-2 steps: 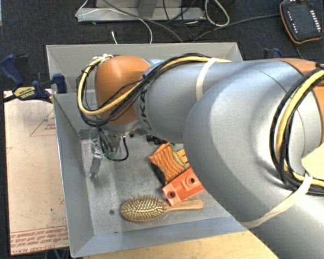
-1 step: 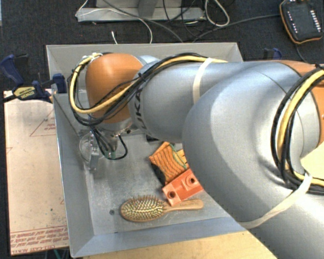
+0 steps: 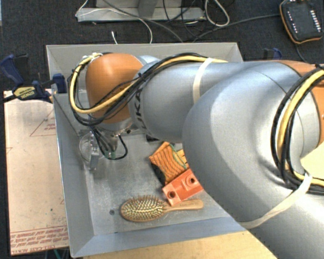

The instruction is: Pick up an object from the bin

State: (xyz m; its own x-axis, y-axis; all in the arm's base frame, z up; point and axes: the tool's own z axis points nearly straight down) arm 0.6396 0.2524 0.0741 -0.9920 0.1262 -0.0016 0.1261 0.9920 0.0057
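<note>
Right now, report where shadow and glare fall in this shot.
Camera view: the arm shows a soft sheen along its grey shell, no harsh glare; it shades the bin floor beneath its wrist; the hairbrush and orange block lie evenly lit.

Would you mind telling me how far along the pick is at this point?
Done: the arm is down in the bin, its tool low by the left wall. In hand: I cannot tell whether it holds anything. Left: the lift itself; the hairbrush, orange block and striped orange piece lie on the floor, apart from the tool.
</note>
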